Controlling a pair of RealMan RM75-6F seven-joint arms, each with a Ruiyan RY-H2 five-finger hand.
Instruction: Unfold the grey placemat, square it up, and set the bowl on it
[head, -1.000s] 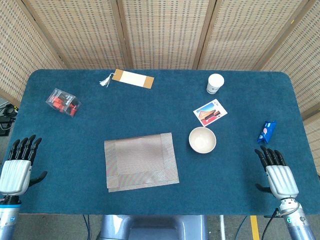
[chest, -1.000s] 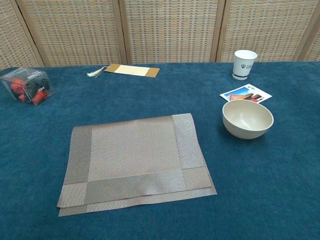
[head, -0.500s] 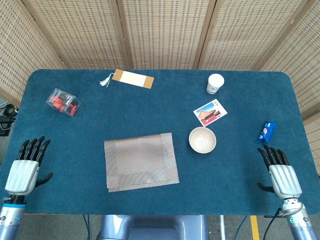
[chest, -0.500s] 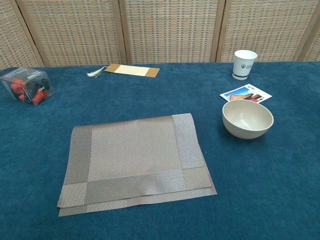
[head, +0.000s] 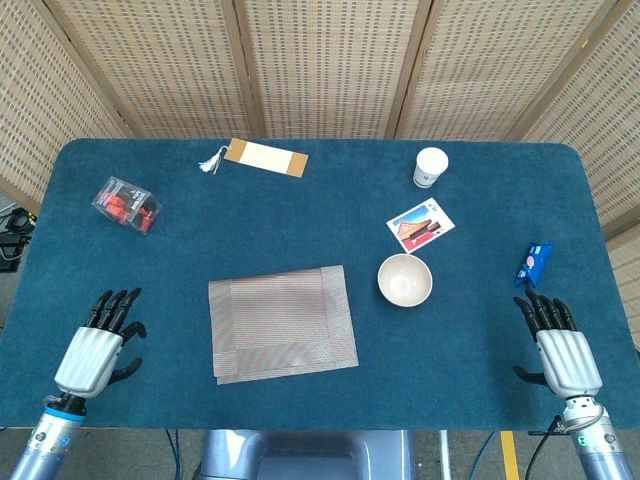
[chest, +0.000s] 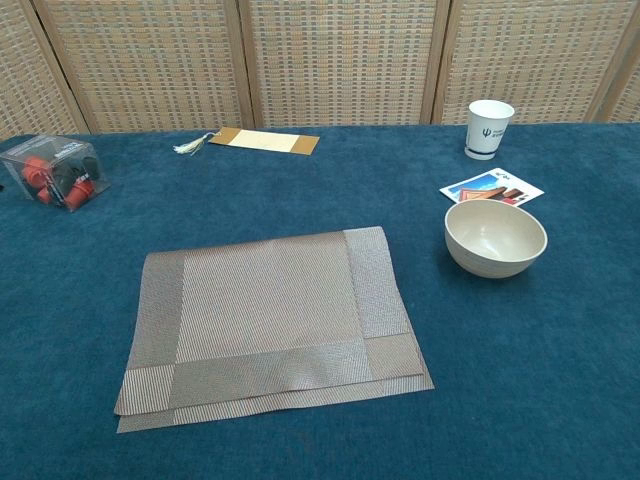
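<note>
The grey placemat (head: 282, 323) (chest: 272, 319) lies folded in half near the table's front middle, slightly askew, its layers offset along the near edge. The cream bowl (head: 405, 279) (chest: 495, 237) stands upright and empty just right of it, not touching. My left hand (head: 95, 348) hovers over the front left of the table, fingers spread, holding nothing, well left of the mat. My right hand (head: 560, 345) is at the front right edge, fingers apart and empty, far right of the bowl. Neither hand shows in the chest view.
A clear box with red pieces (head: 126, 204) sits at far left. A tan bookmark with tassel (head: 264, 158) lies at the back. A white paper cup (head: 430, 166), a picture card (head: 420, 226) and a blue packet (head: 533, 262) lie on the right.
My left hand has moved rightward and in over the table's front left. The right hand has barely shifted. Mat and bowl have not moved.
</note>
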